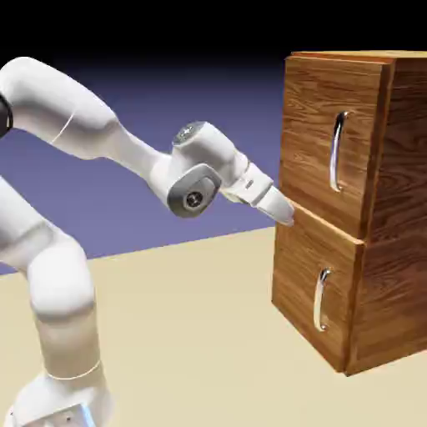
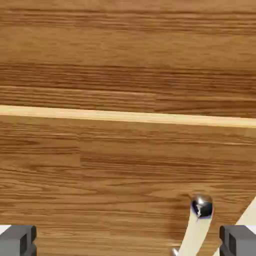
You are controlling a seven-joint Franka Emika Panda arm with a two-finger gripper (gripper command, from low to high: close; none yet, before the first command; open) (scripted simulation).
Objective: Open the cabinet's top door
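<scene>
The cabinet (image 1: 392, 275) is a tall reddish-brown wood-grain box at the exterior view's right. Its top door (image 1: 308, 125) carries a long curved silver handle (image 1: 336, 152) and looks closed. My gripper (image 1: 285, 214) sits at the front's left edge, right at the seam between the two doors, well left of and below that handle. In the hand view wood grain fills the frame, crossed by a pale seam (image 2: 125, 116). Both fingertips (image 2: 18, 240) stand far apart, so my gripper (image 2: 128, 242) is open and holds nothing. A silver handle end (image 2: 201, 206) shows near the right fingertip; I cannot tell whose.
The lower door (image 1: 296, 283) has a shorter silver handle (image 1: 321, 298). The arm's white links (image 1: 58, 317) rise at the exterior view's left. The beige table (image 1: 200, 334) stretches between the arm's base and the cabinet.
</scene>
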